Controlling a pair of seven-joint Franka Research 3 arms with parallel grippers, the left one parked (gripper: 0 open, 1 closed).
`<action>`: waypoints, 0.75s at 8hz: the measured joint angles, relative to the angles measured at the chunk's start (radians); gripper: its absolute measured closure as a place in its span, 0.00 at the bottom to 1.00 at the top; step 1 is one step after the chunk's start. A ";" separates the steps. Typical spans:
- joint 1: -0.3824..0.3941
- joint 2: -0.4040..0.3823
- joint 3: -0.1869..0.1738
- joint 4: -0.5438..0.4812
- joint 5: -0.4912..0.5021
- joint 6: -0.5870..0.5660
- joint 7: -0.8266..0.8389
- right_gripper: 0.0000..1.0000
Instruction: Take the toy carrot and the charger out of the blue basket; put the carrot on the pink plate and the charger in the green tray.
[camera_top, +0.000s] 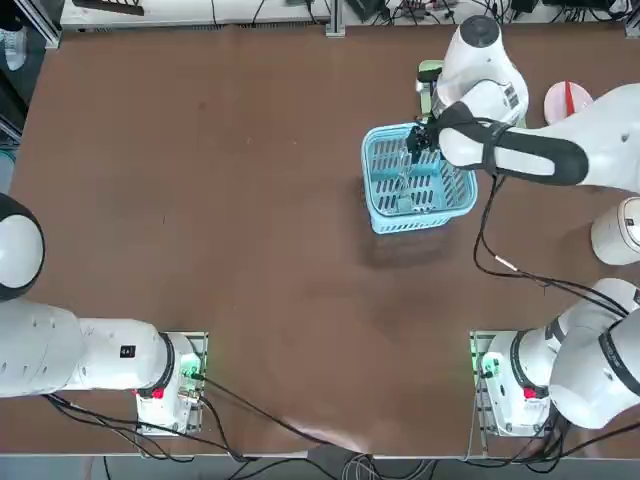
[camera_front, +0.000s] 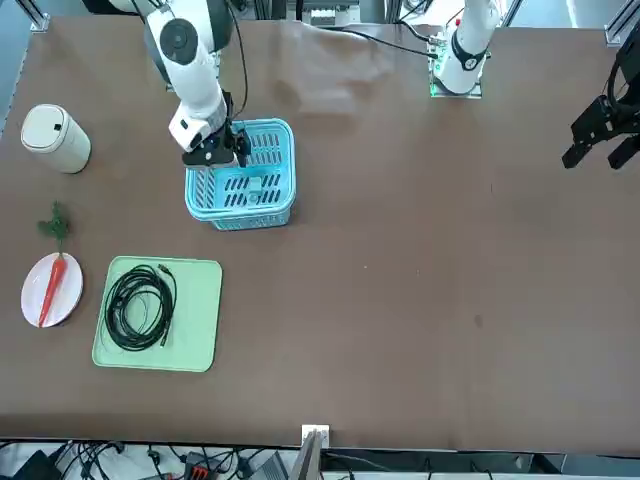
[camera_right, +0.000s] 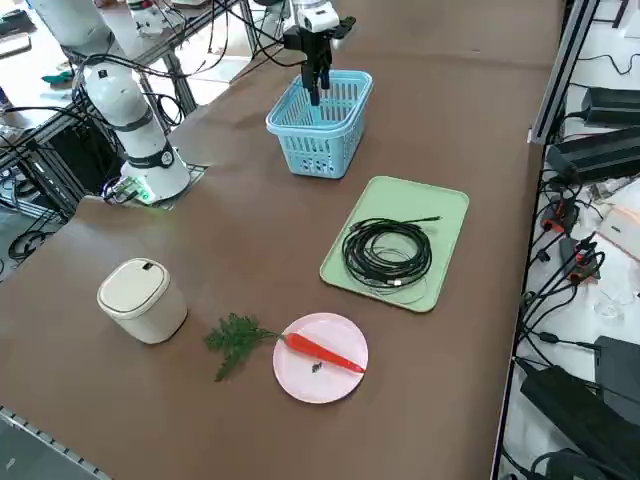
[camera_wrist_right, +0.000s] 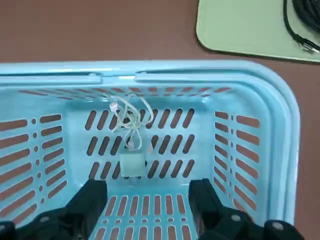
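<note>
A: Well, we have the toy carrot lying on the pink plate already, leaves trailing off the rim onto the table, so half the job looks settled.

B: Right, and the charger is what we want now. It sits on the slatted floor of the blue basket, cord bunched just beside the plug block.

A: That would explain why our right gripper hangs over the basket's rim, pointing down, fingers spread wide and gripping nothing. They straddle the block's line, ready to drop either side of it, we judge.

B: The green tray already carries a coiled black cable. We'd aim for a bare corner.

A: The thin cord may snag in the slats as it lifts.
</note>
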 joint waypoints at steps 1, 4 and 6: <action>0.000 0.017 0.000 0.000 0.000 0.020 0.000 0.00; -0.001 0.078 0.000 0.004 -0.002 0.104 -0.001 0.00; -0.001 0.120 0.000 0.008 -0.002 0.137 -0.001 0.00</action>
